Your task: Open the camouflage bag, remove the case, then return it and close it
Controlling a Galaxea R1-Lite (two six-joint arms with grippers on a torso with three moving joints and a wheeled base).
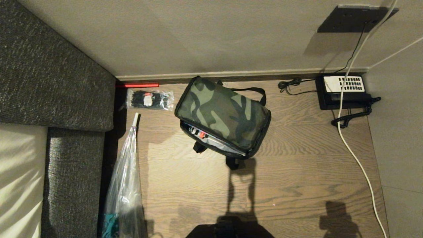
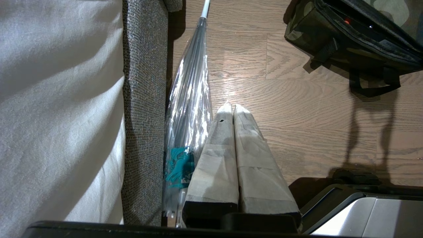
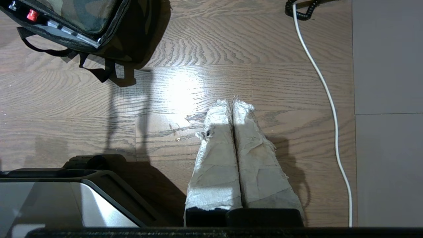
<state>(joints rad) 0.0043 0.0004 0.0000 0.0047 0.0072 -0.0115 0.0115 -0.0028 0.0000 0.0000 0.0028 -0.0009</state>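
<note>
Overhead head view; both low wrist views sharing the camouflage bag [image 1: 223,116].

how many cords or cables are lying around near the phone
3. A white cable runs from the wall across the telephone and along the floor's right side. A thin black cord lies bundled left of the telephone. A coiled black handset cord curls just below it.

Dim, long shadows, floor [image 3: 185,89] glare

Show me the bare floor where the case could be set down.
Widest bare wood: between the camouflage bag and the white cable. Also free in front of the bag, beside the clear umbrella. Crowded along the wall: packet, telephone.
</note>
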